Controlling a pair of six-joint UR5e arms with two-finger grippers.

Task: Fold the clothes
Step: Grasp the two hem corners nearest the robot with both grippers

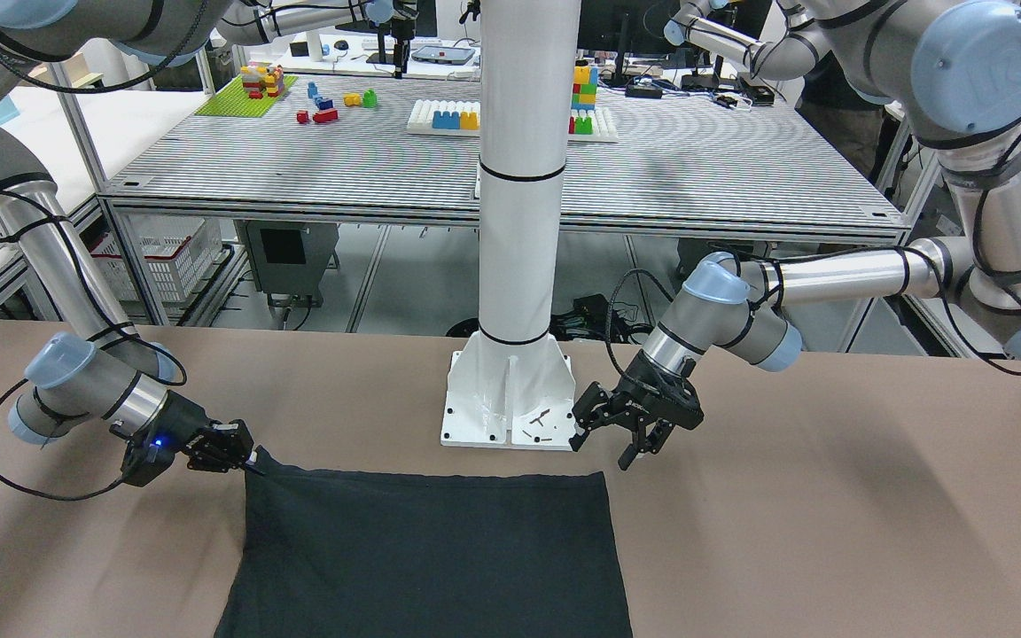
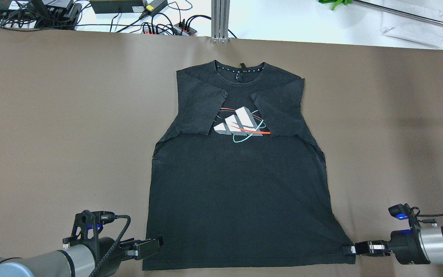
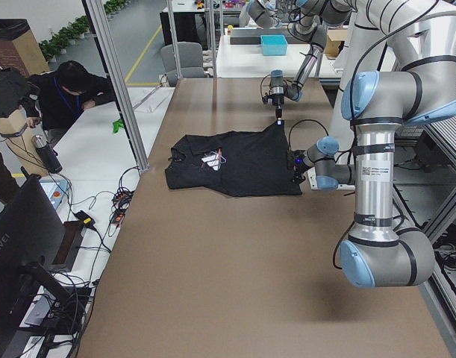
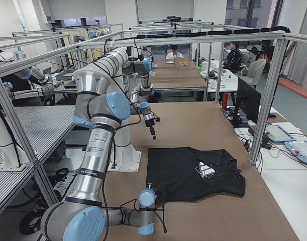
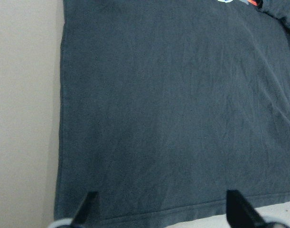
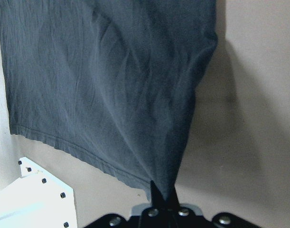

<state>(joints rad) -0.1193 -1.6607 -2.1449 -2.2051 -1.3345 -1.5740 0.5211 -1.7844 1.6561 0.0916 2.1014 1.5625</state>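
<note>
Right hand [image 2: 347,249] clamps black T-shirt [image 2: 240,184] hem corner at 5 o'clock; left hand [image 2: 157,244], fingers apart, hovers over 7 o'clock corner for folding.

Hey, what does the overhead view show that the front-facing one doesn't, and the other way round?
Only overhead: the collar, the printed logo and the sleeves folded in over the chest. Only front-facing: the white pillar and, behind it, a second table with coloured blocks. Both: the black shirt lying on the brown table, the right gripper pinching one hem corner, and the left gripper open near the other.
</note>
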